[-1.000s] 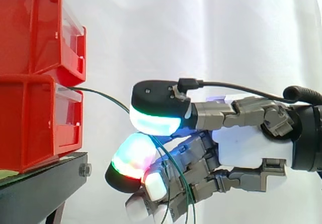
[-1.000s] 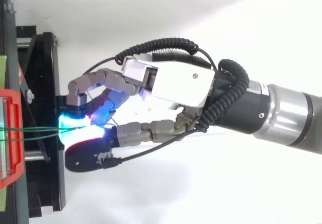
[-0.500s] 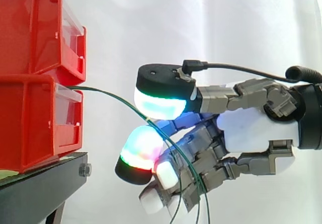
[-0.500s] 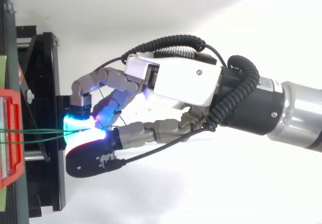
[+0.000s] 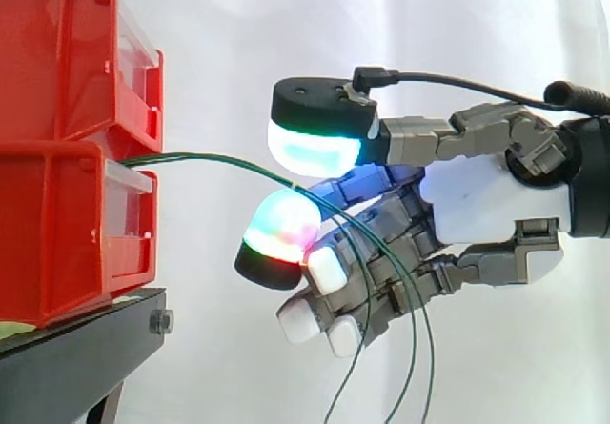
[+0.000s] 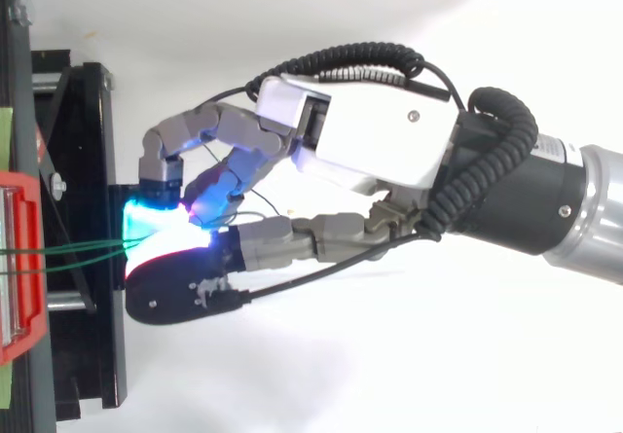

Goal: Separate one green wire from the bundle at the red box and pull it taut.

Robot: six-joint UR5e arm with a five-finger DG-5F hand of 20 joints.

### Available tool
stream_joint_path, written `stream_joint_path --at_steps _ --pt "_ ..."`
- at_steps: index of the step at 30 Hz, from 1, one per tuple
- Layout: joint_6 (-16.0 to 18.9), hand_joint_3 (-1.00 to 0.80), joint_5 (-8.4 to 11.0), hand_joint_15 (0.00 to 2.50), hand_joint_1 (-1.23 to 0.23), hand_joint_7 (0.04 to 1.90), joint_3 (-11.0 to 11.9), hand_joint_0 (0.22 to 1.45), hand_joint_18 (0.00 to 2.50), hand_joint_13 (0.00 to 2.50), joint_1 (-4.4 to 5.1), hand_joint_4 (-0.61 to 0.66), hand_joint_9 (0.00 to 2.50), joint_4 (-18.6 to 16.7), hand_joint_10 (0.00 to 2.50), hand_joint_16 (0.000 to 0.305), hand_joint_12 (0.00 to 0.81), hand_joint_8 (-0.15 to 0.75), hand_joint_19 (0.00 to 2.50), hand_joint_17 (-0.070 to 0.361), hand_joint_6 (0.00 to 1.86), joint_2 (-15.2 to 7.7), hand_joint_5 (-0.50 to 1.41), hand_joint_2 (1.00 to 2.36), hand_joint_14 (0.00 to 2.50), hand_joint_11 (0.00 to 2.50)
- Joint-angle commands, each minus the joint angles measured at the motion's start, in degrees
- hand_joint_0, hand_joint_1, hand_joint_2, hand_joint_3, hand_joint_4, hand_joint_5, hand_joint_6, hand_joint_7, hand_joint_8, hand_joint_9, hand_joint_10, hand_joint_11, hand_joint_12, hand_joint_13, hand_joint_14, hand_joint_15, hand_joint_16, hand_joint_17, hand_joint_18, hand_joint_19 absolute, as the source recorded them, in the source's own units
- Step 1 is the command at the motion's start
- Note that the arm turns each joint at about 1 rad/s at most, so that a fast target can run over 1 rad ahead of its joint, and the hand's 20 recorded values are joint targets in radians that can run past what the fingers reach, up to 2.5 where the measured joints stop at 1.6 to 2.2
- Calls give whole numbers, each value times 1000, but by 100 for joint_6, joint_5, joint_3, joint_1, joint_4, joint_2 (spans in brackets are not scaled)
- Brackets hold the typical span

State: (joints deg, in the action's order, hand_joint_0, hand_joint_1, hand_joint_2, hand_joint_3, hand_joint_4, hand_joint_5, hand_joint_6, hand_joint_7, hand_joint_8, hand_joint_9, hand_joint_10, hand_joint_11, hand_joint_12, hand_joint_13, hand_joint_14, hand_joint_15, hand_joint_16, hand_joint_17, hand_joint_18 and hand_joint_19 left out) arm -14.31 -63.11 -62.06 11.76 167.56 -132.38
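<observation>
Wire looks thin, limp and slick; your hand pinches it between two pads, so single one out near the box.

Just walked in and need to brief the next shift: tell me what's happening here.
The robot's hand pinches green wires between two glowing pads, just in front of the lower red bin on the black stand. The wires run from that bin's front to the pinch in a shallow arc, not taut, then hang down below the hand. How many strands it holds is unclear.
</observation>
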Motion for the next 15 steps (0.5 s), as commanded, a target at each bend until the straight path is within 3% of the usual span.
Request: stream_joint_path --at_steps 1,11,15 --pt "122 -218 44 438 -573 1155 1 587 760 904 -7 241 1049 4 18 61 427 369 563 137 846 2 -157 1023 16 548" --pt "464 -166 44 445 -621 1135 97 589 754 892 -25 273 1037 119 21 61 429 372 573 137 893 11 -168 1023 18 597" --pt "482 -172 18 452 -662 1137 229 599 752 897 -34 251 1049 382 20 61 426 372 572 137 898 11 -168 1023 19 629"
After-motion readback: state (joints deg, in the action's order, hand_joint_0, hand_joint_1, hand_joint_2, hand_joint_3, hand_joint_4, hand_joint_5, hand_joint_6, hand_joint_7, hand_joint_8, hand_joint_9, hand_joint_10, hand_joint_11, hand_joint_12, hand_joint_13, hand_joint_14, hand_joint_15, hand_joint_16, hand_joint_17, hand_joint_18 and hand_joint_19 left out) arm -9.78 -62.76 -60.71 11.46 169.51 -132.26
